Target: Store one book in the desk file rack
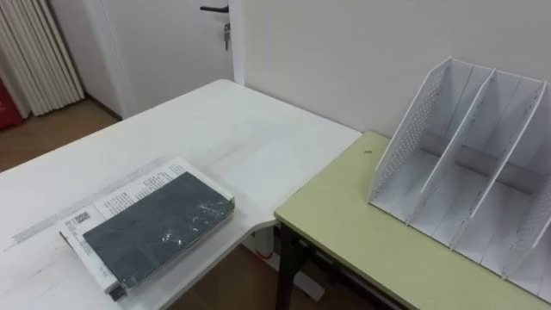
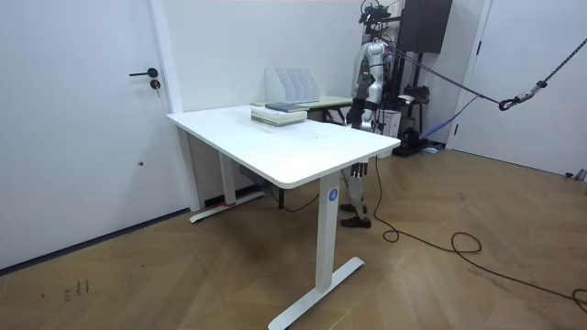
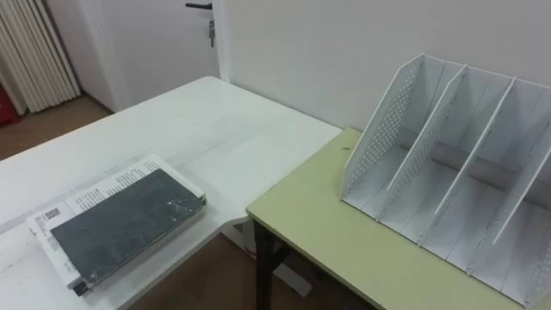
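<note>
Still at the opening step, by the look of it: nothing lifted yet, nothing in the rack.

On the white counter, near its front edge and close to the corner next to the green counter: a dark book in glossy wrap, lying flat on top of a white printed book, both askew to the counter's edge. On the green counter, toward its back edge by the wall: the white desk file rack, upright, with a perforated side wall and slanted dividers, its compartments open toward the camera and empty as far as visible. Book and rack well apart, with the seam between the two counters in between.

In the room view, standing behind the white counter's far side, beside the green one.

As for the left hand and the right hand, cannot tell whether spread, pressed together or pinching anything.

Next, probably: reach for the dark top book alone, get a purchase on an edge or slide it toward the counter's edge, lift, turn it upright, carry across the seam and lower it between two dividers. Slippery wrap a likely nuisance; likewise dragging the lower book along.
</note>
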You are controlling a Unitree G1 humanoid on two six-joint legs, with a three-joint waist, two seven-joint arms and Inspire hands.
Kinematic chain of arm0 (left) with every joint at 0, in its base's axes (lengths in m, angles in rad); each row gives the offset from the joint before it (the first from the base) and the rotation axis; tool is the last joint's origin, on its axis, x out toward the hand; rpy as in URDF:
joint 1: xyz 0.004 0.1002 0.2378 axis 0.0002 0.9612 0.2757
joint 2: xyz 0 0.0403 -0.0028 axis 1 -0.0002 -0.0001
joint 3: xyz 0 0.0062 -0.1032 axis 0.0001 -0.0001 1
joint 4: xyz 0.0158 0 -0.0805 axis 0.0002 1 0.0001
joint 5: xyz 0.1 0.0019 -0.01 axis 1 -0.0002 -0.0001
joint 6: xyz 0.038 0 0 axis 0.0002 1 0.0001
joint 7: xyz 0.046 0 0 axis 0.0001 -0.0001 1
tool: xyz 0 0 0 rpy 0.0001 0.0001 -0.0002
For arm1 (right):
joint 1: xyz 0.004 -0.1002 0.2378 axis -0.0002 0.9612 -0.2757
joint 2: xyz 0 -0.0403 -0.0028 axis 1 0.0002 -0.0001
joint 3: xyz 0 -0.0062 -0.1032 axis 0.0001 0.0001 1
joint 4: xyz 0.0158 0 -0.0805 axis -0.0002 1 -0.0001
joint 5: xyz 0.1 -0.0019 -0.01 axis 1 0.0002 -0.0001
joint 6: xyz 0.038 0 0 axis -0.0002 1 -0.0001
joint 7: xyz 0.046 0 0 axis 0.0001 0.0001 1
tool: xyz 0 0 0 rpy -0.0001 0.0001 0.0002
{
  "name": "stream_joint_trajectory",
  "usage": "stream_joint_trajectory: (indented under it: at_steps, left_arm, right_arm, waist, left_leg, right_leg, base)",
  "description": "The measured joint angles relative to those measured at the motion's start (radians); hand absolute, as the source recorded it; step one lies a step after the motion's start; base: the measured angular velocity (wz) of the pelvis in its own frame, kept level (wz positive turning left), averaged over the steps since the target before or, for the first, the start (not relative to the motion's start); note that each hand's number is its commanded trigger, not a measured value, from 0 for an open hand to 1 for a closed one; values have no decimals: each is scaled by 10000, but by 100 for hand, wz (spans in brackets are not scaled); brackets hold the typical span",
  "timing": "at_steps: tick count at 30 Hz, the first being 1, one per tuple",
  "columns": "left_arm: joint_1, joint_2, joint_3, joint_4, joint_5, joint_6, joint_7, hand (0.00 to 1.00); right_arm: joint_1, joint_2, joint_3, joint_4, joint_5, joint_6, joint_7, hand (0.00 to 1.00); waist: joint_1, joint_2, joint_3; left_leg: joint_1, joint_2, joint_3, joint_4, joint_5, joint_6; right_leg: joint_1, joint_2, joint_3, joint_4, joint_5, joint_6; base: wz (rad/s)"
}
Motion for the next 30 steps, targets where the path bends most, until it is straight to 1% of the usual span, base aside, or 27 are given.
stream_joint_trajectory:
  at_steps: [5,7,10,13,17,23,27,30]
  left_arm:
    - [-22,0,-29,-2,-2,-23,-25,0]
    - [-36,21,-226,-3,-2,-6,-31,0]
    - [-90,27,-184,154,-8,3,-41,0]
    - [-195,33,-184,238,-5,11,-41,0]
    - [3,21,-195,267,-9,-149,-41,0]
    - [83,17,-197,257,1,-164,-36,0]
    - [-72,17,-257,258,140,-211,-31,0]
    - [-252,64,-406,209,359,-286,-20,0]
  right_arm:
    - [21,-1,7,-59,-126,-2,0,0]
    - [18,-1,12,-137,-215,2,-4,0]
    - [-68,-3,-3,-166,-215,-2,-13,0]
    - [-104,-3,-3,-167,-214,-34,-12,0]
    - [-28,-5,1,-161,-169,-245,-9,0]
    - [160,20,0,-167,-192,-319,6,0]
    - [126,20,8,-169,-145,-343,-10,0]
    - [106,18,19,-169,196,-443,-77,0]
  waist:
    - [-12,33,-7]
    - [-11,84,-14]
    - [-13,136,-4]
    - [-23,139,-2]
    - [-22,136,-1]
    - [-27,191,-13]
    - [-34,305,-10]
    - [-38,327,-16]
  left_leg:
    - [-13,1,42,3,0,0]
    - [-10,2,48,2,0,0]
    - [-3,2,30,0,0,0]
    - [-4,1,23,0,0,0]
    - [-15,2,51,-1,0,0]
    - [-19,14,57,-4,0,0]
    - [-100,37,45,-6,-9,15]
    - [-197,40,33,-19,-8,16]
  right_leg:
    - [0,3,7,5,2,-2]
    - [-3,0,16,20,2,-2]
    - [-24,-3,12,59,1,-2]
    - [-31,-4,4,102,-1,-5]
    - [-46,-5,2,133,-3,-7]
    - [-128,-2,40,192,0,-4]
    - [-189,-4,46,261,-1,13]
    - [-329,-12,19,340,7,14]
  base:
    - [0]
    - [0]
    - [0]
    - [0]
    - [0]
    - [0]
    - [0]
    - [0]
